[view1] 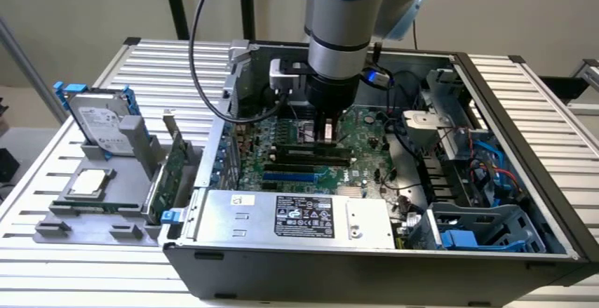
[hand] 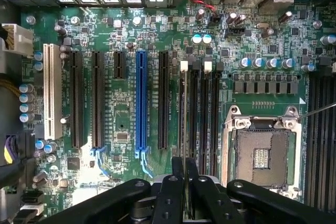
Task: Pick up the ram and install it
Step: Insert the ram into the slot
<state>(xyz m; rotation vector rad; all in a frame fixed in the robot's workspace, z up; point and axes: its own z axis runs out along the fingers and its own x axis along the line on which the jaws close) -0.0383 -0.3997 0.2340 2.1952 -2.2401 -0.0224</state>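
My gripper (view1: 327,137) reaches down into the open computer case (view1: 374,266), just above the motherboard (view1: 365,129). In the wrist view the two black fingers (hand: 171,192) are shut on the ram (hand: 184,114), a thin stick seen edge-on. The ram stands along one of the black memory slots (hand: 202,114) with white latches (hand: 208,66), beside the open processor socket (hand: 261,156). I cannot tell whether the stick is seated in the slot or still above it.
A silver power supply (view1: 290,217) closes off the case's near side, and cables and a blue drive cage (view1: 478,231) fill the exterior view's right. Outside the case, on the left, a grey holder (view1: 56,231) carries a hard drive (view1: 98,118), an expansion card (view1: 170,171) and a square processor chip (view1: 89,182).
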